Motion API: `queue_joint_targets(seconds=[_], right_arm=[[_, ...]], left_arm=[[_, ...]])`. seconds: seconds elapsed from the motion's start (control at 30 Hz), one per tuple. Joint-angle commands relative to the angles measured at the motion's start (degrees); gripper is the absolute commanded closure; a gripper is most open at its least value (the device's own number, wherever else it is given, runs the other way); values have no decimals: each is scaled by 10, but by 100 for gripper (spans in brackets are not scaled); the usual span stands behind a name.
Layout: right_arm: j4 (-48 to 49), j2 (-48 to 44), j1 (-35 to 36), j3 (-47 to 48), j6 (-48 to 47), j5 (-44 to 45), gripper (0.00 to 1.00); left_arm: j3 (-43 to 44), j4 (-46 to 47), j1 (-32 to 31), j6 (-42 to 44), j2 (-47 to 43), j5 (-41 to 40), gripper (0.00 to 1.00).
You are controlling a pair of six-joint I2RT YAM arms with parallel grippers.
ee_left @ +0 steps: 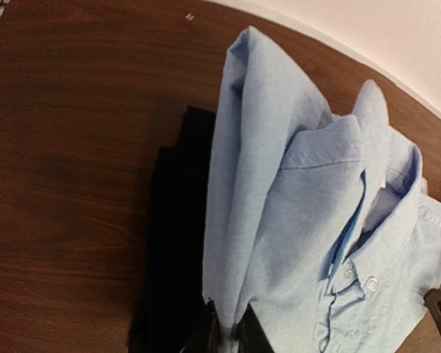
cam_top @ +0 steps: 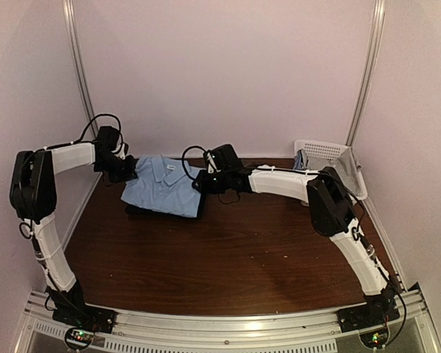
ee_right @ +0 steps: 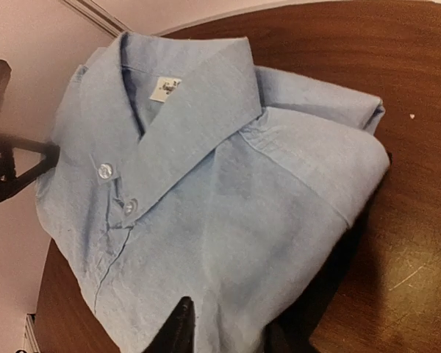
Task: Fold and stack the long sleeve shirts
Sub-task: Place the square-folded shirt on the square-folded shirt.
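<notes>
Robotics lab test cell, by our reading, not a home. We note a left arm [cam_top: 44,235] and a right arm [cam_top: 353,254] bolted to a slotted aluminium rail [cam_top: 228,323] at the near edge. Bare pale panels [cam_top: 228,66] close three sides, with metal corner posts [cam_top: 77,66]. Loose cabling [cam_top: 95,119] runs along the arms. There are small indicator lights [cam_top: 78,337] at the bases and a dark wood-grain tabletop [cam_top: 228,257].

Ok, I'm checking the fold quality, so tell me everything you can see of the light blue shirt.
The light blue shirt is soft cloth, folded into a rectangle, with its collar and buttoned placket facing up and a white label inside. It lies on the folded black shirt toward the back of the table. The left gripper pinches one edge; the right gripper straddles the opposite edge, fingers apart.
</notes>
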Motion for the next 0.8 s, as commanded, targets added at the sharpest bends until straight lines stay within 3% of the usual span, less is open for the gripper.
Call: queue_joint_targets(seconds=[0.0,0.03,0.1,0.13,0.27,0.4,0.57,0.77], right_arm=[[11,13,-23,17,12,-30,48],[2,9,-26,17,7,-28,41],[-19,-11,-29,7,-10,-15,29],[-28,-24,-30,-2,-21,-6,25],[-56,-89,-31,-54,-61,31,12],[-52,-173,-31,-153,-86,76,0],[-27,-282,-38,-301,-92,131,0],[1,-402,-56,-439,-79,169,0]], left_arm=[[36,42,18,7,68,-34,77],[47,32,21,4,76,-44,73],[61,21,24,0,75,-67,51],[72,9,26,1,71,-81,45],[83,-8,10,21,29,-88,32],[38,-4,-45,14,-36,-73,28],[-21,33,-163,-38,-79,-54,28],[-23,74,-280,-107,-40,-49,28]])
